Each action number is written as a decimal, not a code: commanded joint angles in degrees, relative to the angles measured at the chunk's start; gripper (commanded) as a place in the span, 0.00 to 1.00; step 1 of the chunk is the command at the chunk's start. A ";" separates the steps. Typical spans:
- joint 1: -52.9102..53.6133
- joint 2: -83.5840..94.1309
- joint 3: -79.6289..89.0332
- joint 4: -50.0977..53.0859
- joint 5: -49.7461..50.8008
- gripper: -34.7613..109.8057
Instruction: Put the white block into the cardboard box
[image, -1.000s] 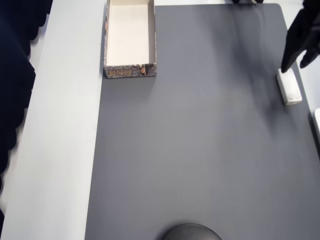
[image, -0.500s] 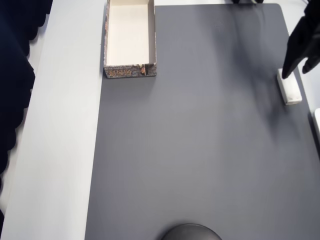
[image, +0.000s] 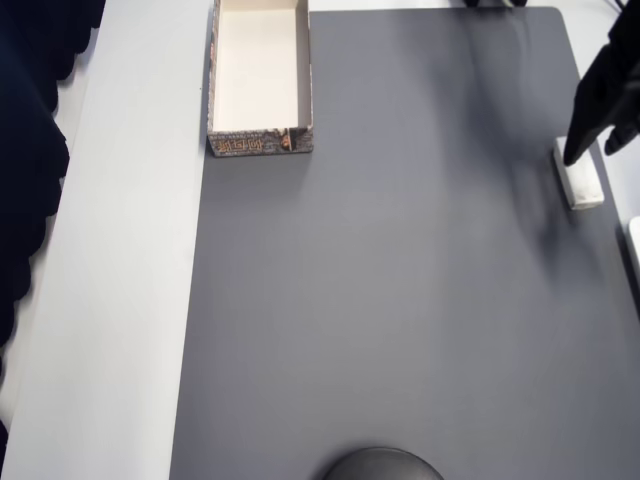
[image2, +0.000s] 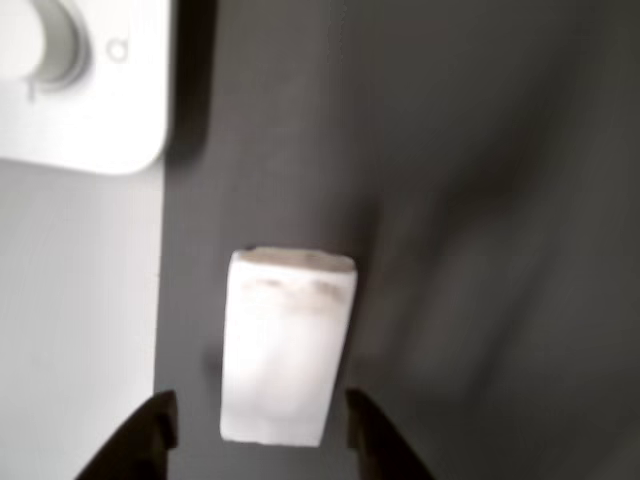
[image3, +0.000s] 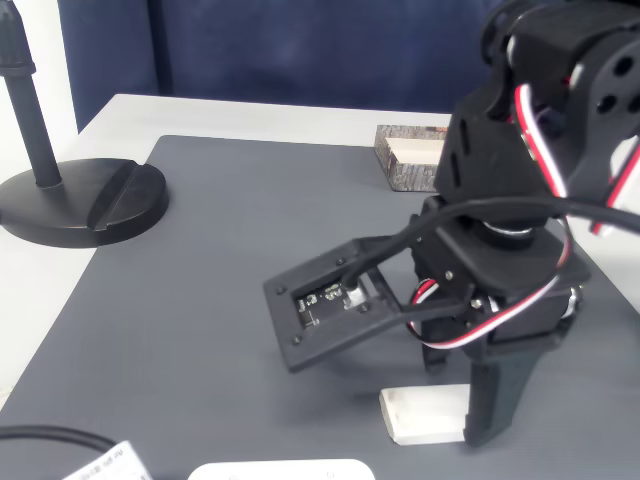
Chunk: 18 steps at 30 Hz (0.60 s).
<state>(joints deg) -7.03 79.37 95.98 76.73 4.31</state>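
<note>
Starting at the left of the overhead view, the cardboard box (image: 260, 78) is sitting empty at the far left corner of the dark grey mat (image: 400, 300), so the putting-in is not yet done. It is a shallow, topless tray with a smooth cream inside and outer walls printed in a mottled brown-grey with lettering. The mat looks matte and even, lying on a pale bench (image: 120, 300).

Well apart from the box, at the right edge of the mat, the white block (image: 579, 180) is lying flat, not yet lifted. In the wrist view the white block (image2: 288, 345) is showing as a small plain oblong with softly rounded edges, chalky like an eraser, with a faint grey smudge near its far end.

The black end effector (image2: 258, 430) is standing released, one dark finger on either side of the block's near end, neither clearly touching it. In the fixed view the end effector (image3: 490, 405) is reaching down to the mat at the block's end. By my judgement, closing, lifting, the long carry leftward to the box and the drop all remain.

A flat white device with a rounded corner (image2: 85, 85) is lying just off the mat.
</note>
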 joint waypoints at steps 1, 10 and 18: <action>0.26 -0.09 -3.96 -0.53 0.70 0.41; 0.88 -1.14 -3.96 -1.85 0.62 0.41; 1.49 -2.37 -3.96 -2.81 0.62 0.41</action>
<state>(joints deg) -6.24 76.73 95.62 74.53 4.31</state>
